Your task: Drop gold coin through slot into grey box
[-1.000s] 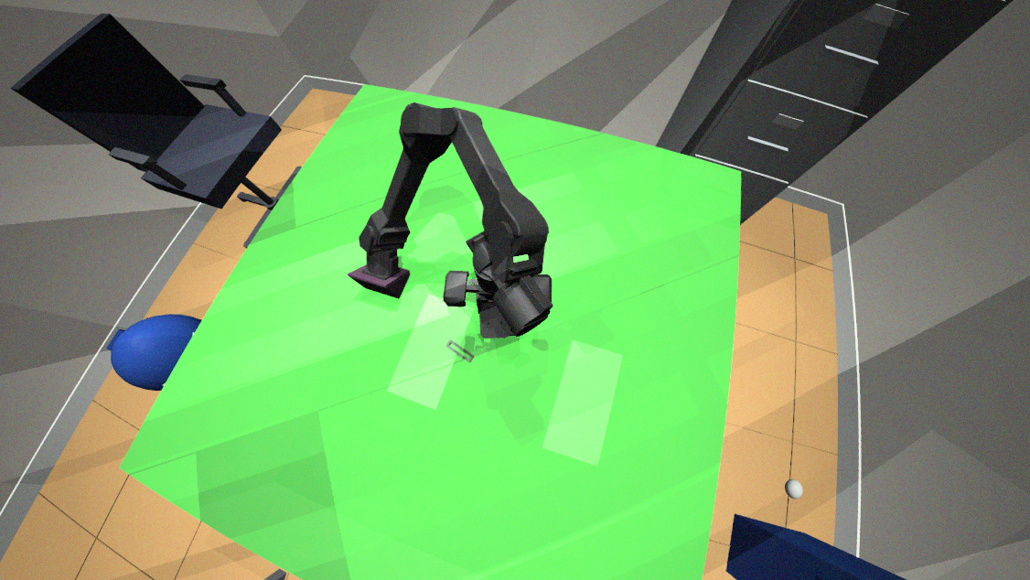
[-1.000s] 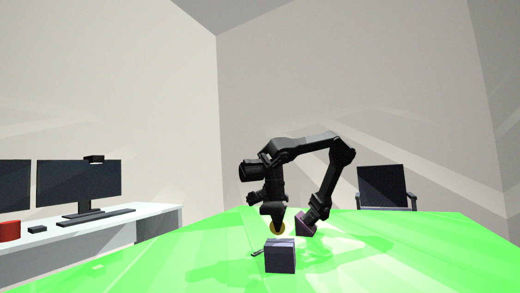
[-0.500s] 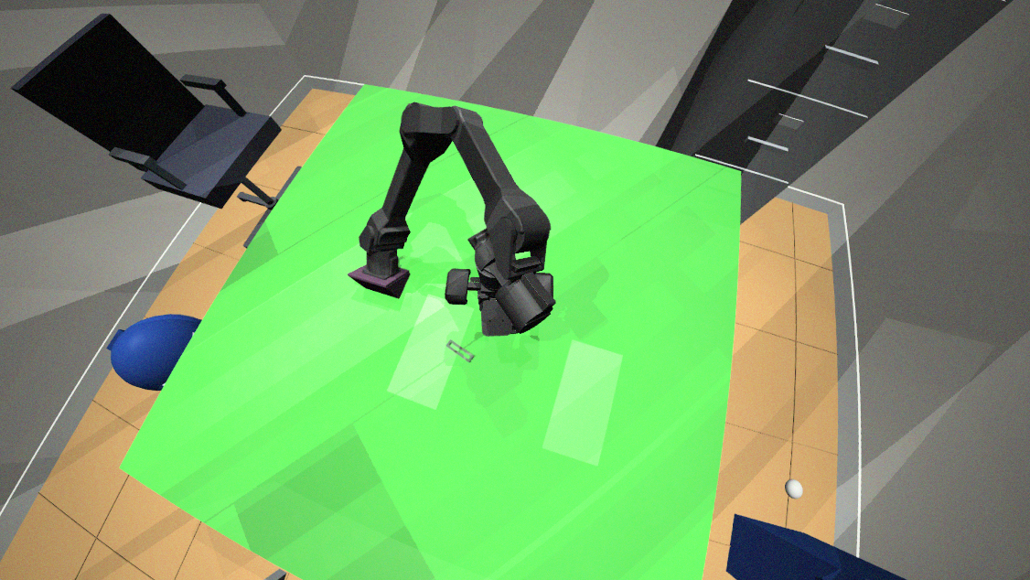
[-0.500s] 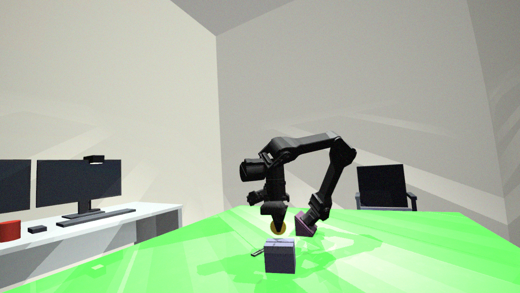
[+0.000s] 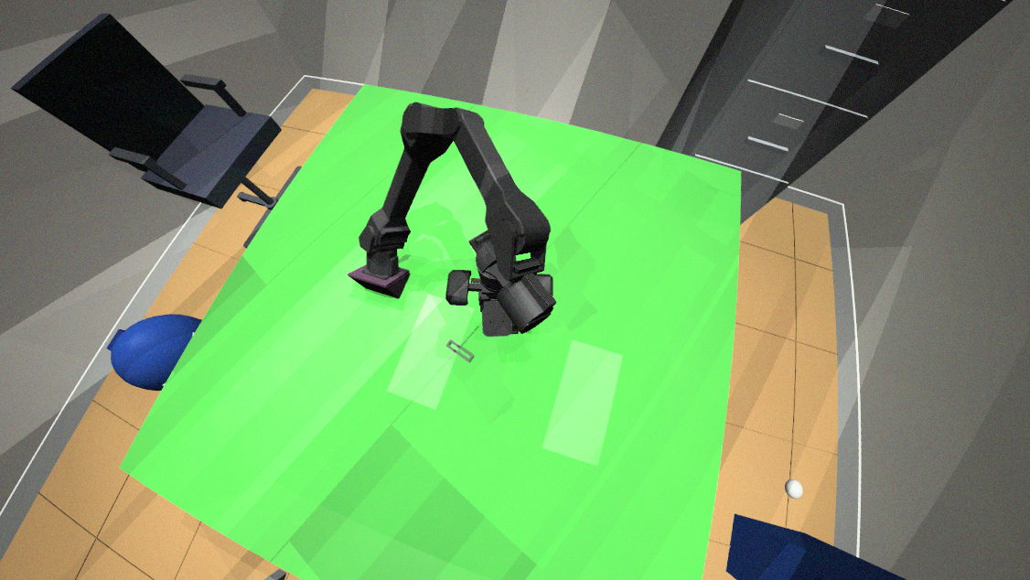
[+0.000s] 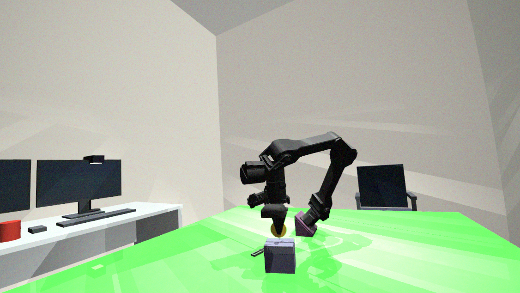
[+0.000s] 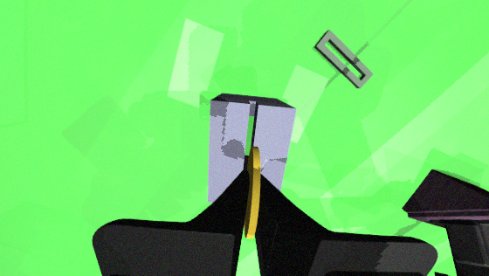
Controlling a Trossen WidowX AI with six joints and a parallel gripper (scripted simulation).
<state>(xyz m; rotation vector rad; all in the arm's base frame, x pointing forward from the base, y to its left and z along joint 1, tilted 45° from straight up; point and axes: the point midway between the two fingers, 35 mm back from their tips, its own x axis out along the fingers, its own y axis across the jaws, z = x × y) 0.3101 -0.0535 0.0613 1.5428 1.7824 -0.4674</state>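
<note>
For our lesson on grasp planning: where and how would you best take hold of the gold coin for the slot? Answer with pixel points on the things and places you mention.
Probably pinch the upper part of the coin (image 6: 273, 230) (image 7: 254, 192) across its two flat faces, claw (image 6: 279, 233) (image 7: 250, 177) coming from above. It is a thin disc held upright, so its faces suit opposing fingers, and its lower rim stays free for the box's (image 6: 279, 259) (image 7: 273, 131) slot.

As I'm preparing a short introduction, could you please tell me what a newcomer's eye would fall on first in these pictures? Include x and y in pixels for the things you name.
Probably the bright green table top (image 5: 649, 288) (image 6: 400, 247) (image 7: 87, 144), spread beneath everything. Next, the black arm (image 5: 497, 173) (image 6: 309, 145) arching over it from its purple mount (image 5: 378, 281) (image 6: 303, 226) (image 7: 437, 192). Then the gold coin (image 6: 272, 229) (image 7: 253, 196), pinched on edge in the gripper (image 6: 279, 233) (image 7: 250, 177) above the grey box (image 6: 279, 259) (image 7: 227, 175).
</note>
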